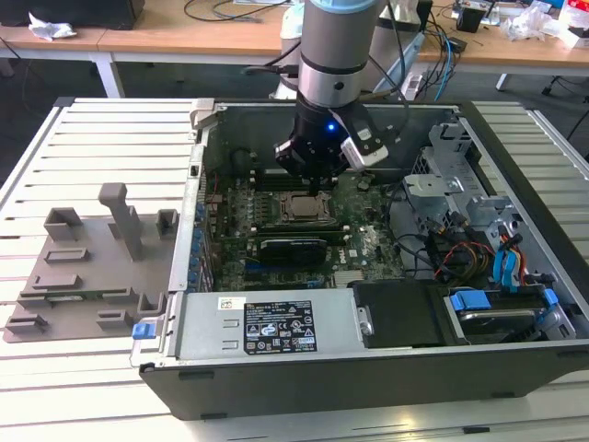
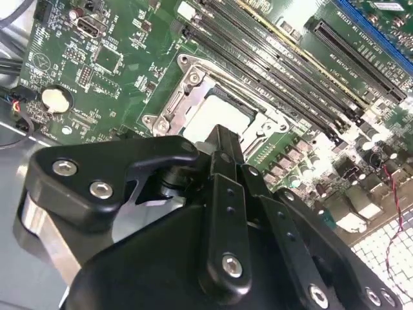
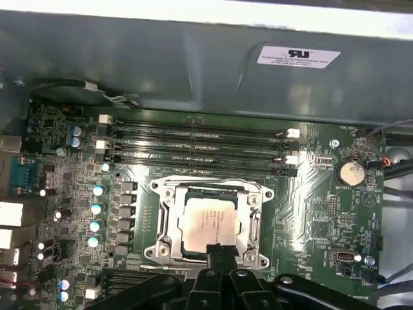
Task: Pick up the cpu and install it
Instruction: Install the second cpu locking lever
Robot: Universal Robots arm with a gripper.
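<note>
One gripper (image 1: 317, 184) hangs inside the open computer case (image 1: 515, 368) in the exterior view, just above one cpu (image 1: 301, 206) seated in its socket. Four memory slots (image 3: 197, 147) run beside that cpu (image 3: 208, 223) in the first wrist view. Fingers (image 2: 222, 152) look pressed together, empty, in the second wrist view, near the cpu (image 2: 216, 116).

The cpu (image 3: 208, 223) has a smooth, pale metal top; the matt black fingers (image 3: 219, 255) look like plastic.
</note>
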